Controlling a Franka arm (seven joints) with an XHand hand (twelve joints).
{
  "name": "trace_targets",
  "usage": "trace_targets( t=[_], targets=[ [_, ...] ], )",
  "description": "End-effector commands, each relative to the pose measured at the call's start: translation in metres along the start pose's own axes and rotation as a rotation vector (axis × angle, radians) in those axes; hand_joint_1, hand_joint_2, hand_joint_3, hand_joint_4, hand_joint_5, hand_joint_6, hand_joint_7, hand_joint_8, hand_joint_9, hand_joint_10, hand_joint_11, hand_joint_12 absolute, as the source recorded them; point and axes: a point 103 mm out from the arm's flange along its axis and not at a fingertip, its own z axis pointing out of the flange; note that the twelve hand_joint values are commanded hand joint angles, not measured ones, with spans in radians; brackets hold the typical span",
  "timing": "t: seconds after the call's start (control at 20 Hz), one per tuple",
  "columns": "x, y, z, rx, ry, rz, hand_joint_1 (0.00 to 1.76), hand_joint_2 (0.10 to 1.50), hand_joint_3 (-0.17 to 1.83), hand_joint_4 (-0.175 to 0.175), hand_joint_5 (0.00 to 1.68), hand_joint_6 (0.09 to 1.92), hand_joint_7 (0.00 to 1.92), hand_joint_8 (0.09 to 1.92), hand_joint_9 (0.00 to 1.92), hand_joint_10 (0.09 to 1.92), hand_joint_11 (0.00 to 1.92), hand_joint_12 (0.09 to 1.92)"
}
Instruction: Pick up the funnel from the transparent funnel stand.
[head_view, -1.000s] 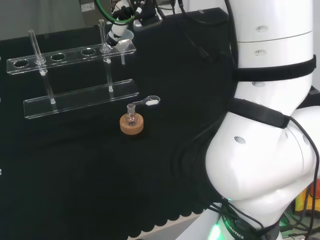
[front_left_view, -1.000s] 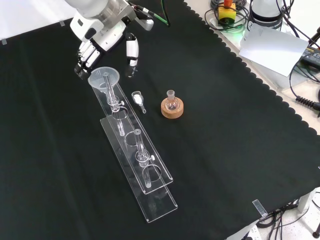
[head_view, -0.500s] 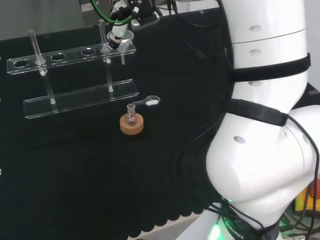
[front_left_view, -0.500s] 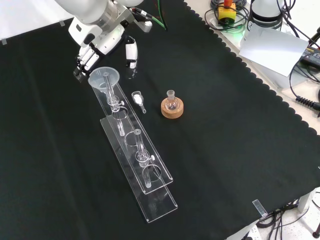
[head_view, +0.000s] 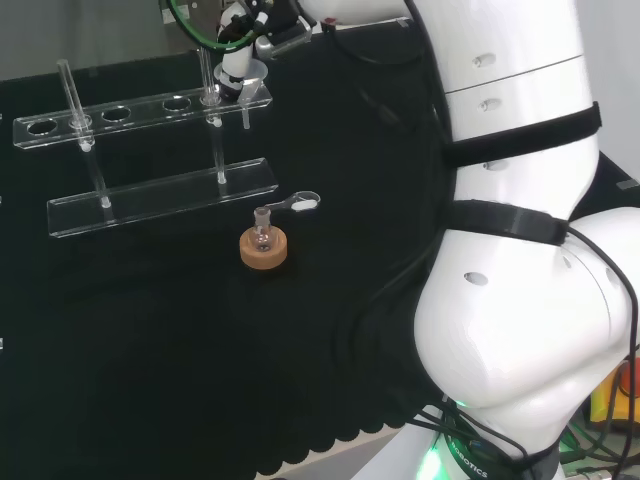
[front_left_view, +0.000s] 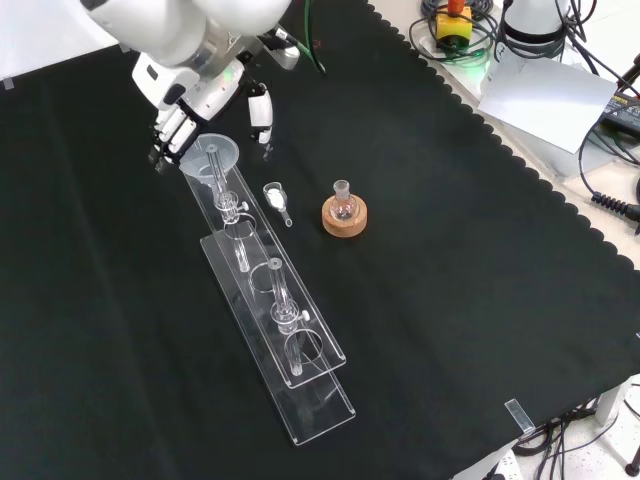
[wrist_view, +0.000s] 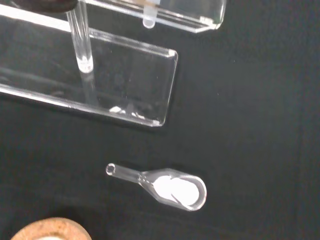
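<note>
Hand (front_left_view: 205, 95) spread just behind the funnel (front_left_view: 208, 155), fingers on one side, thumb on the other, none clearly touching. Funnel seated in the end hole of the transparent funnel stand (front_left_view: 290, 352).

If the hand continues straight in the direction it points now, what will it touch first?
Most likely the funnel: the hand points down at its rim, at the end of the transparent stand. How near the fingers already are is unclear.
</note>
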Motion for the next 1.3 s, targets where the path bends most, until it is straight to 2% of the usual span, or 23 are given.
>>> trace_targets(
  t=[0.05,0.15,0.6,1.05,1.3],
  targets=[
    [-0.0009,-0.0002,0.0020,-0.001,-0.046,0.016,0.69,0.73,0.33,0.037,0.09,0.09,0.00,0.34,0.12,0.90,0.46,1.45],
    [-0.0012,0.0003,0.0022,0.003,-0.065,0.025,0.70,0.73,0.34,0.038,0.09,0.09,0.00,0.34,0.12,0.90,0.46,1.45],
    [-0.0042,0.0009,0.0026,-0.022,-0.070,0.030,0.71,0.70,0.42,0.039,0.08,0.09,0.00,0.34,0.12,0.89,0.44,1.46],
    [-0.0058,0.0034,0.0039,-0.052,-0.058,0.024,0.75,0.67,0.54,0.038,0.14,0.09,0.00,0.51,0.24,0.85,0.48,1.42],
    [-0.0076,0.0049,0.0052,-0.052,-0.047,0.020,0.74,0.65,0.57,0.035,0.14,0.09,0.00,0.43,0.19,0.84,0.48,1.42]
  ],
)
